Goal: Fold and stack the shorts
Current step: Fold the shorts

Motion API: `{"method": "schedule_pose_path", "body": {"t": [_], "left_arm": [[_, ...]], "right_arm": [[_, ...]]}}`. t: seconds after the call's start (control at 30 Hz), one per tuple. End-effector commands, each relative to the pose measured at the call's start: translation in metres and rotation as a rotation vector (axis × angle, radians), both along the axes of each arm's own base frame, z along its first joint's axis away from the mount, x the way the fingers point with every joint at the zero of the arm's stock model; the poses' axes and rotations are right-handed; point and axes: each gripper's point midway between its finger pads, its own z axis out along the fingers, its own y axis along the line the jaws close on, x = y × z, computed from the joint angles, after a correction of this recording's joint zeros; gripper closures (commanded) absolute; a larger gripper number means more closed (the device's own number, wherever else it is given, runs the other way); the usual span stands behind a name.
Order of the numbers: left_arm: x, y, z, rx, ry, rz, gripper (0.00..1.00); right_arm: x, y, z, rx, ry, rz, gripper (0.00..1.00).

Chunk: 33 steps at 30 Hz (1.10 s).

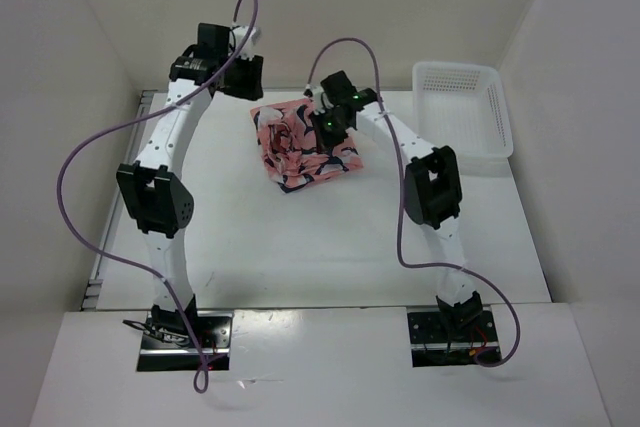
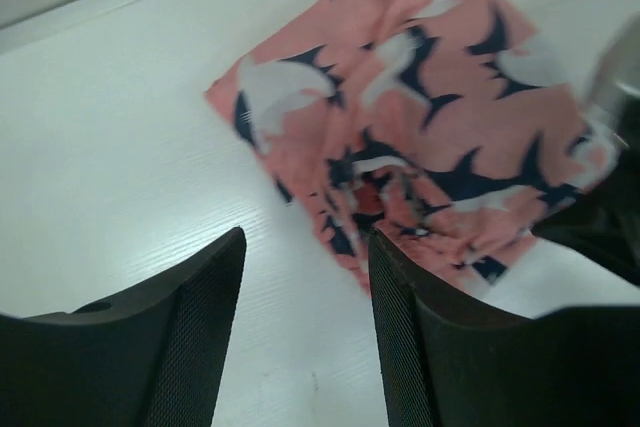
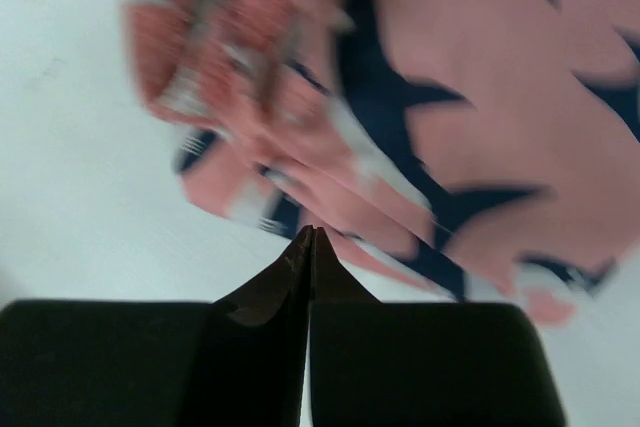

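The shorts (image 1: 300, 147), salmon-pink with a navy-and-white shark print, lie folded in a rough square on the white table at the back centre. They also show in the left wrist view (image 2: 430, 117) and, blurred, in the right wrist view (image 3: 450, 127). My left gripper (image 1: 243, 79) hangs open and empty just off their back left corner, with bare table between its fingers (image 2: 306, 237). My right gripper (image 1: 325, 125) is over their back right part. Its jaws are pressed together (image 3: 313, 232) with the tips at the fabric's edge, and no cloth shows between them.
A white plastic mesh basket (image 1: 497, 112) stands at the back right against the wall. White walls close in the table at the back and on both sides. Purple cables loop above both arms. The right arm's dark body (image 2: 610, 217) sits at the shorts' far side.
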Motion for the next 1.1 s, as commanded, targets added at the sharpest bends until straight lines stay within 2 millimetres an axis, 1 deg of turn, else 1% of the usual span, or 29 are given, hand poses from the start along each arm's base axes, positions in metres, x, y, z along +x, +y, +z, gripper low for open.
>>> {"method": "schedule_pose_path", "body": {"t": [0.0,0.03,0.07,0.1,0.13,0.17,0.2,0.23,0.27,0.3,0.33,0.4,0.43,0.5,0.53,0.57,0.6,0.67,0.7,0.73,0.77,0.8,0.87,0.9,0.93,0.97,1.0,1.03,1.07], "left_arm": [[-0.022,-0.059,0.014,-0.101,0.022,-0.187,0.4],[-0.025,-0.075,0.015,-0.128,0.027,-0.235,0.4],[-0.027,-0.089,0.004,-0.14,0.056,-0.27,0.38],[-0.034,-0.114,0.003,-0.151,0.061,-0.327,0.38],[-0.036,-0.129,0.009,-0.173,0.049,-0.369,0.37],[-0.036,-0.143,-0.003,-0.178,0.071,-0.396,0.37],[-0.041,-0.161,-0.007,-0.177,0.075,-0.429,0.37],[-0.04,-0.167,-0.011,-0.176,0.079,-0.44,0.37],[-0.036,-0.174,-0.02,-0.174,0.089,-0.448,0.37],[-0.035,-0.177,-0.026,-0.181,0.099,-0.456,0.37],[-0.033,-0.178,-0.041,-0.177,0.128,-0.453,0.37],[-0.027,-0.18,-0.051,-0.177,0.128,-0.453,0.37],[-0.024,-0.178,-0.069,-0.16,0.154,-0.437,0.37],[-0.014,-0.17,-0.089,-0.11,0.158,-0.387,0.37],[-0.01,-0.167,-0.107,-0.086,0.176,-0.366,0.37],[-0.004,-0.158,-0.115,-0.041,0.176,-0.324,0.38],[0.001,-0.154,-0.121,-0.017,0.17,-0.3,0.38],[0.007,-0.144,-0.132,0.011,0.175,-0.265,0.41],[0.007,-0.144,-0.132,0.011,0.175,-0.265,0.41],[0.005,-0.143,-0.136,0.014,0.187,-0.265,0.41],[0.005,-0.137,-0.14,0.015,0.196,-0.255,0.41],[0.006,-0.134,-0.145,0.029,0.199,-0.244,0.41],[0.003,-0.129,-0.154,0.052,0.218,-0.227,0.42],[0.001,-0.12,-0.165,0.089,0.237,-0.199,0.42],[-0.001,-0.116,-0.171,0.108,0.248,-0.186,0.42],[-0.003,-0.111,-0.177,0.128,0.26,-0.173,0.43],[-0.007,-0.105,-0.184,0.156,0.28,-0.155,0.45],[-0.015,-0.094,-0.197,0.167,0.326,-0.144,0.47],[-0.016,-0.085,-0.192,0.164,0.327,-0.129,0.47]], "right_arm": [[0.031,-0.046,0.04,0.077,-0.109,-0.166,1.0],[0.024,-0.049,0.022,0.069,-0.073,-0.181,1.0],[0.027,-0.053,0.015,0.069,-0.073,-0.19,1.0],[0.031,-0.051,0.013,0.087,-0.084,-0.201,1.0],[0.03,-0.05,0.009,0.091,-0.075,-0.211,1.0],[0.031,-0.052,-0.001,0.076,-0.063,-0.218,1.0],[0.034,-0.05,-0.011,0.071,-0.055,-0.218,1.0],[0.037,-0.049,-0.014,0.074,-0.06,-0.218,1.0],[0.037,-0.049,-0.017,0.074,-0.06,-0.218,1.0],[0.038,-0.048,-0.024,0.071,-0.056,-0.218,1.0],[0.038,-0.048,-0.031,0.069,-0.038,-0.227,1.0],[0.04,-0.048,-0.035,0.067,-0.036,-0.244,1.0],[0.04,-0.048,-0.035,0.067,-0.036,-0.244,1.0],[0.038,-0.052,-0.046,0.049,-0.018,-0.262,1.0],[0.037,-0.054,-0.052,0.04,-0.011,-0.277,1.0],[0.036,-0.057,-0.056,0.028,-0.004,-0.293,1.0],[0.033,-0.063,-0.064,0.025,0.024,-0.32,1.0],[0.027,-0.065,-0.072,0.016,0.048,-0.329,1.0],[0.024,-0.067,-0.078,0.011,0.056,-0.329,1.0],[0.023,-0.065,-0.077,0.022,0.066,-0.331,1.0],[0.019,-0.066,-0.087,0.01,0.085,-0.332,1.0],[0.021,-0.065,-0.086,0.02,0.08,-0.34,1.0],[0.019,-0.068,-0.095,0.001,0.091,-0.347,1.0],[0.021,-0.072,-0.096,-0.016,0.079,-0.362,1.0],[0.023,-0.074,-0.096,-0.025,0.073,-0.37,1.0],[0.02,-0.077,-0.104,-0.042,0.083,-0.376,1.0],[0.021,-0.078,-0.105,-0.049,0.079,-0.381,1.0],[0.017,-0.08,-0.109,-0.057,0.09,-0.381,1.0],[0.014,-0.083,-0.114,-0.071,0.097,-0.386,1.0]]}}
